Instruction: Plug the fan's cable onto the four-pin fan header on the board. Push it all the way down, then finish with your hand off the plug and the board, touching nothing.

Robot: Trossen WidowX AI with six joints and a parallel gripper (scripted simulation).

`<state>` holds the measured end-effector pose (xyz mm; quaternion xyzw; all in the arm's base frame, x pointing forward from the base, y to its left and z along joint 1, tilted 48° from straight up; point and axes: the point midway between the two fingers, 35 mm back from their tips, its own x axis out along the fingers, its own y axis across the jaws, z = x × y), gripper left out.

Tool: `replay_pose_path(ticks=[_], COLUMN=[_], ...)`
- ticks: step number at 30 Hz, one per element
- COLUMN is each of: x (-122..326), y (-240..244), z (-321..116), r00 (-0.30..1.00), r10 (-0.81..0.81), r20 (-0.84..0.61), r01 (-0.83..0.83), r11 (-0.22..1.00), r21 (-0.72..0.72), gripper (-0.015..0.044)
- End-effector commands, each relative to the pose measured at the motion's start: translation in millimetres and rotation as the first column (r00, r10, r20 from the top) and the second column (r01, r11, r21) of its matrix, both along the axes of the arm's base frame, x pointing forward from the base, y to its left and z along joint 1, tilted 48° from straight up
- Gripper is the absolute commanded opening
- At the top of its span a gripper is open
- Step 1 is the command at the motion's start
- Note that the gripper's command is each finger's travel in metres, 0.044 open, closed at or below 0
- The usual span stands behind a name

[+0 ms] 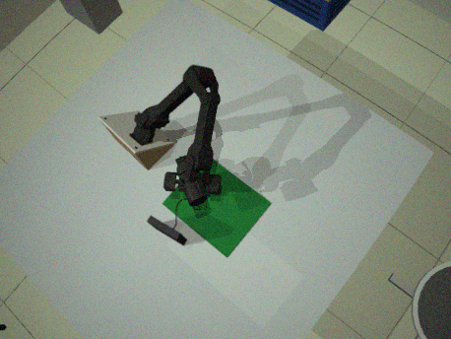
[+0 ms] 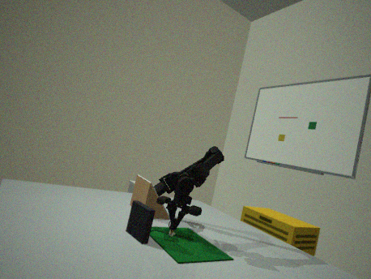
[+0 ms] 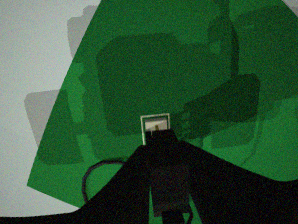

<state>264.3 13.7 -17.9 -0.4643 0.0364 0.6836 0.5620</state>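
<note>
The green board lies flat. The fan is a thin dark slab standing on edge beside it. Its black cable loops over the board to the fingers. My gripper points down, shut on the cable's plug, which the dark fingertips mostly hide. The pale header, inside a white printed outline, shows just past the fingertips in the wrist view, partly covered. The plug is at or just over it; whether plug and header touch, I cannot tell.
A tilted tan-sided panel stands by the arm's base, behind the fan. A yellow box is beyond the table, and a blue crate is on the floor past the table's edge.
</note>
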Motion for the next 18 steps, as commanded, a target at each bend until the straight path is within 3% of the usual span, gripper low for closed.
replay_pose_path(ticks=[1,18], x=[0.0,0.3], y=[1.1,5.1], z=[-1.0,-4.7], r00=[1.0,1.0], r10=[-0.005,-0.005], r20=[-0.005,-0.005], r01=[0.005,0.006], r11=[1.0,1.0], r21=[0.004,0.005], gripper=[0.0,0.0])
